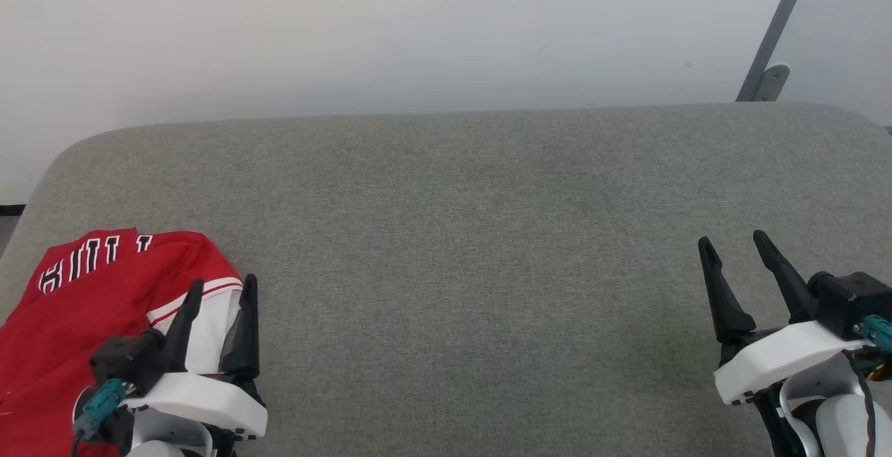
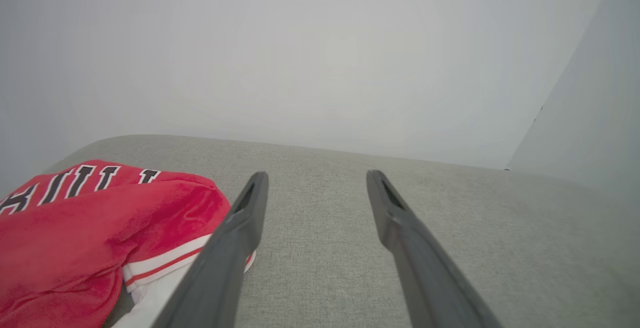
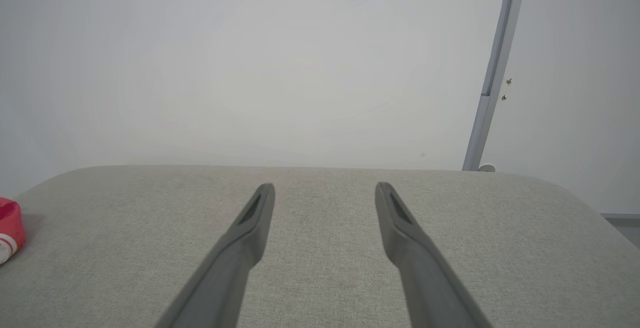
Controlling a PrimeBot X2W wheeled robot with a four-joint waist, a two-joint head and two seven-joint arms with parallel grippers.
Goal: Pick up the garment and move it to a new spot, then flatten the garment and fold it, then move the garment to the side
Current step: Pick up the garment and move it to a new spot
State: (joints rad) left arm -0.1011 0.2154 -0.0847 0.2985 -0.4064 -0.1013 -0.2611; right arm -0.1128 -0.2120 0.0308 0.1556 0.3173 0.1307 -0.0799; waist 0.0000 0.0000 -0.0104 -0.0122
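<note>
The garment (image 1: 90,304), a red jersey with black-and-white lettering and a white, red-striped sleeve end, lies bunched at the front left corner of the grey padded surface (image 1: 474,248). My left gripper (image 1: 221,288) hovers open over its right edge, above the white sleeve end. In the left wrist view the garment (image 2: 75,238) lies left of that gripper (image 2: 316,178), whose fingers are spread with nothing between them. My right gripper (image 1: 732,244) stands open at the front right, far from the garment. In the right wrist view a bit of the garment (image 3: 9,230) shows at the far left; the gripper (image 3: 325,190) is empty.
A pale wall runs behind the surface. A grey metal post (image 1: 773,39) with a bracket stands at the back right; the same post (image 3: 492,78) shows in the right wrist view. Bare grey fabric stretches between the two grippers.
</note>
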